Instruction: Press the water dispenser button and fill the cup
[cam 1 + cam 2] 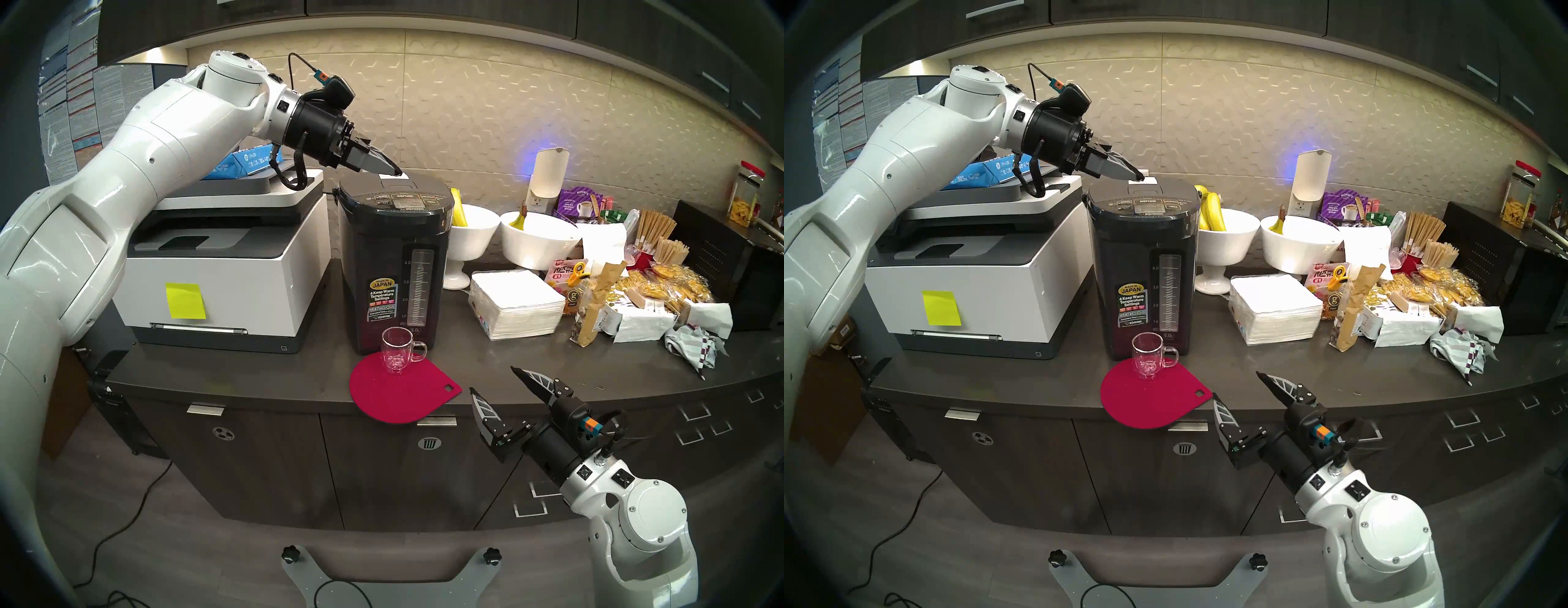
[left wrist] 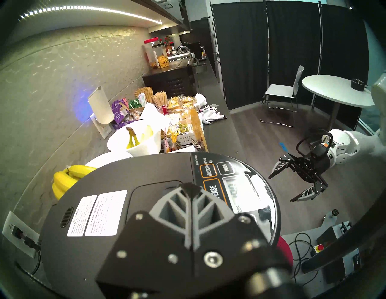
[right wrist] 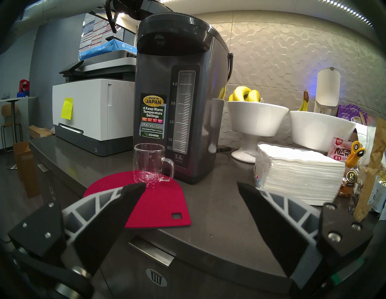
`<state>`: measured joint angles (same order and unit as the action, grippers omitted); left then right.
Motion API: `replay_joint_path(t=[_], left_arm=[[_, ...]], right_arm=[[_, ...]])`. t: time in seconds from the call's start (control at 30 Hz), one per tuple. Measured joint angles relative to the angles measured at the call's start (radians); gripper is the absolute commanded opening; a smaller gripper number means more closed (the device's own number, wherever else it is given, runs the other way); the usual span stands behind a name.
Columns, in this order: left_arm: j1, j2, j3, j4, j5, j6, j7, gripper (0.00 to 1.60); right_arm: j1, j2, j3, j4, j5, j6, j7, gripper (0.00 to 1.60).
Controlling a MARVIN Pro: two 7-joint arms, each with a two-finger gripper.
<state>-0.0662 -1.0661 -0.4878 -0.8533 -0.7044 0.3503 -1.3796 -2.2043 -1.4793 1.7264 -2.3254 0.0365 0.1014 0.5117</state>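
Observation:
The black water dispenser (image 1: 392,263) (image 1: 1144,271) (image 3: 179,100) stands on the dark counter beside the printer. Its DISPENSE button (image 1: 402,196) (image 1: 1147,201) lies on the top panel; in the left wrist view the fingers cover part of the button (image 2: 213,192). My left gripper (image 1: 396,172) (image 1: 1138,175) (image 2: 189,185) is shut with nothing in it, its tip over the lid just behind that panel. The clear glass cup (image 1: 396,350) (image 1: 1149,356) (image 3: 149,162) stands empty on a red mat (image 3: 158,200) below the dispenser's front. My right gripper (image 1: 492,380) (image 1: 1237,384) (image 3: 191,184) hangs open at the counter's front edge, right of the cup.
A white-and-grey printer (image 1: 220,259) stands left of the dispenser. Two white bowls (image 1: 536,240) with bananas, a napkin stack (image 1: 515,303) and snack bags (image 1: 645,297) fill the counter's right side. The red mat (image 1: 401,395) overhangs the front edge.

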Motion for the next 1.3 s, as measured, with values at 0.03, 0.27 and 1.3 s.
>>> replay_joint_path(t=[0.03,0.27,1.3], left_arm=[[0.0,-0.001,0.0,0.0,0.0,0.0,0.0,0.0],[-0.002,-0.002,0.001,-0.016,0.001,-0.001,-0.005,0.0],[-0.01,-0.056,0.025,0.05,0.016,0.009,-0.046,0.0]], right_arm=[[0.0,0.0,0.0,0.0,0.0,0.0,0.0,1.6],[0.0,0.0,0.0,0.0,0.0,0.0,0.0,1.6],[0.0,-0.001,0.0,0.0,-0.001,0.0,0.001,1.6]])
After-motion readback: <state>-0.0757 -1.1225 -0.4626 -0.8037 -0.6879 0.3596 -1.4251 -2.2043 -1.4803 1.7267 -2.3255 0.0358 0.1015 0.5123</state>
